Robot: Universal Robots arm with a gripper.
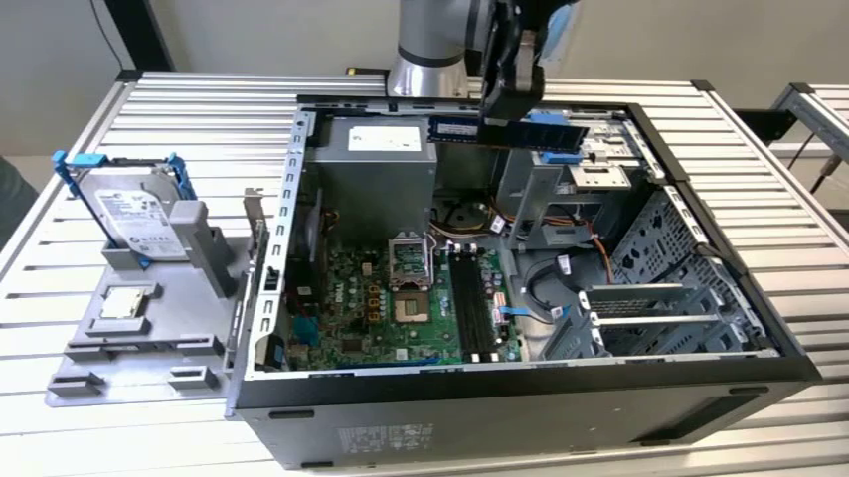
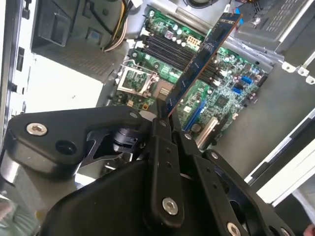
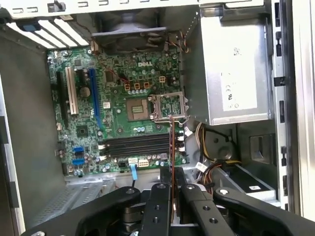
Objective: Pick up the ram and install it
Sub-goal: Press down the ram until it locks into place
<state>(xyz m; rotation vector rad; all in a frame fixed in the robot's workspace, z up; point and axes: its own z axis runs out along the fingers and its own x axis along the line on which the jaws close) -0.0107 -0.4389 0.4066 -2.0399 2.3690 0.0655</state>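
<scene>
Memory in mid-air: we see the gripper (image 1: 511,104) clamped on the ram (image 1: 508,130), holding the blue stick level above the far side of the open computer case (image 1: 531,397), which rests on a slatted metal table (image 1: 199,99). In the second wrist view the jaws are closed near the middle of the ram (image 2: 202,59), and one end of the board reaches out over the motherboard (image 2: 221,98); in the first wrist view we catch the same stick edge-on, a thin line rising from between the fingers (image 3: 156,206) toward the empty memory slots (image 3: 135,145). We judge the module light and rigid but delicate: a thin circuit card with chips on its faces and contacts along one long edge, best gripped across its flat faces near an end or by its short edges, away from the contact strip, and never twisted. The arm (image 1: 431,45) comes down from beyond the case's far wall, wrist pointing downward, the stick well above the board and not yet touching any slot. On the exterior view's left, a grey fixture (image 1: 146,328) carrying a hard drive (image 1: 133,214) stands beside the case, well apart from the gripper.
</scene>
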